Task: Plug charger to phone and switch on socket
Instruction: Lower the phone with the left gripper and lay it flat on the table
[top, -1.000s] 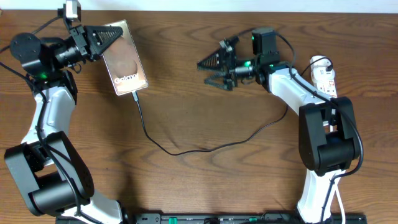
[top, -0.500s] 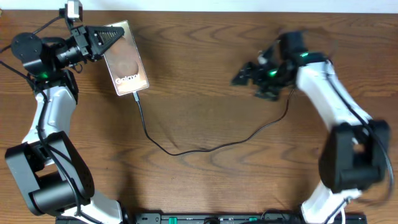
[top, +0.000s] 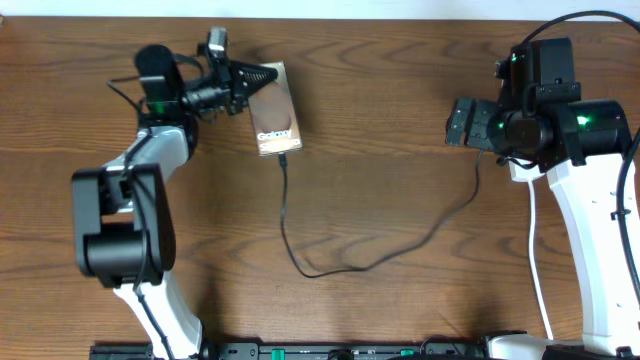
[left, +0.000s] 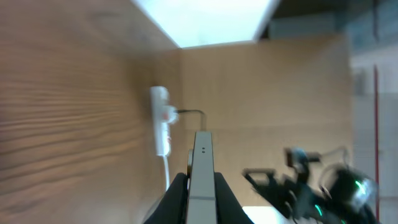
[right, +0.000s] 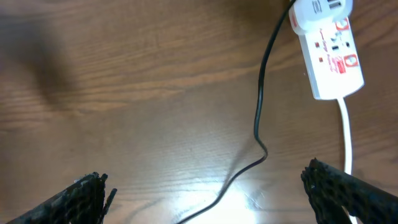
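The phone (top: 276, 125) now sits further from the table's (top: 380, 80) left edge, pinched in the left gripper (top: 262, 82), charger (top: 284, 200) plugged in. The right gripper (top: 460, 122) gapes empty near the socket (right: 329, 53).

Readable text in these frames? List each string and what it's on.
"Galaxy": white lettering on the face of the phone, barely legible from overhead; anything after it is too small to read.
Red markings on the socket, right wrist view: too small to read.
Left wrist view: blurred, nothing legible.
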